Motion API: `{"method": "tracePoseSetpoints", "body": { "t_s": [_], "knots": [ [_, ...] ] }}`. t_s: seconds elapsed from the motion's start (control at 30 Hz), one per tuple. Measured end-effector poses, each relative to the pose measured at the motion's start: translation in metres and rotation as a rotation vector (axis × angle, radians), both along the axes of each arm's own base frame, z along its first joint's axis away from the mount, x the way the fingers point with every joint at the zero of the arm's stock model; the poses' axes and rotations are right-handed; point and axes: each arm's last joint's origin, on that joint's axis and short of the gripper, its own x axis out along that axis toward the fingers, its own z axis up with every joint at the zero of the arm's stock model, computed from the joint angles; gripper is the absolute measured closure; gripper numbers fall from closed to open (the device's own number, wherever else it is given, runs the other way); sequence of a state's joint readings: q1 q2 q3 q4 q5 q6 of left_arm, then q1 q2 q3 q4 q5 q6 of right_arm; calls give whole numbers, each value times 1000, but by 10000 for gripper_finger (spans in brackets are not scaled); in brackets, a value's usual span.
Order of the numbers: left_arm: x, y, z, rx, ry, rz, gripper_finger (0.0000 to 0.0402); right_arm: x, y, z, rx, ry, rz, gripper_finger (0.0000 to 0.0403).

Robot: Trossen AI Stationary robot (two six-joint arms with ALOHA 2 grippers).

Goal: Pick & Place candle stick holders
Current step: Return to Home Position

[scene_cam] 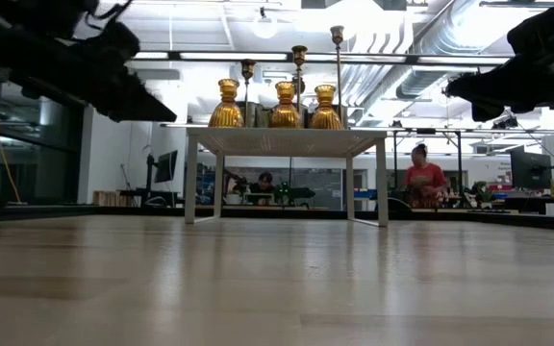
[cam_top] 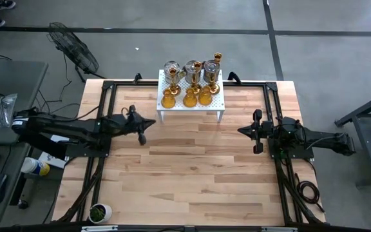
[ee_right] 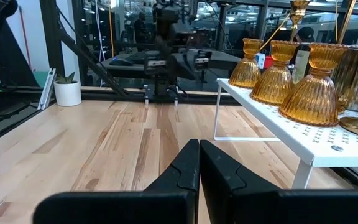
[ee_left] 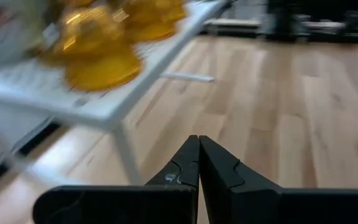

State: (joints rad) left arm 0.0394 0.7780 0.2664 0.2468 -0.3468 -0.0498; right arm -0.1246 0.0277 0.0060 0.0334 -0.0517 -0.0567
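At the table's (cam_top: 192,174) near left corner sits a small white pot with a green plant (cam_top: 100,211). Farther in, about mid-table, the left gripper (cam_top: 150,122) and the right gripper (cam_top: 242,131) hang well apart on opposite sides, pointing toward each other, each empty with its fingers pressed together. Beyond them, at the far edge, the candle stick holders (cam_top: 190,98) stand upright on the white perforated stand (cam_top: 172,110), with three amber glass ones in the front row and silver goblets and gold stemmed ones behind.
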Motion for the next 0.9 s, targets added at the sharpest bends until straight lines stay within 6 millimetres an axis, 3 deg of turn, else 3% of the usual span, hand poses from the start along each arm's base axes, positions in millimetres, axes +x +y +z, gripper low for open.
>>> {"method": "tracePoseSetpoints", "body": {
  "t_s": [0.17,0.4,0.9],
  "knots": [
    [-10,-4,-12,97,-49,-156,401,0,0,0,0,0,0,399],
    [-24,-6,-25,94,-125,-203,401,0,0,0,0,0,0,399],
    [-44,-9,-27,122,-196,-271,401,0,0,0,0,0,0,399]
  ]
}}
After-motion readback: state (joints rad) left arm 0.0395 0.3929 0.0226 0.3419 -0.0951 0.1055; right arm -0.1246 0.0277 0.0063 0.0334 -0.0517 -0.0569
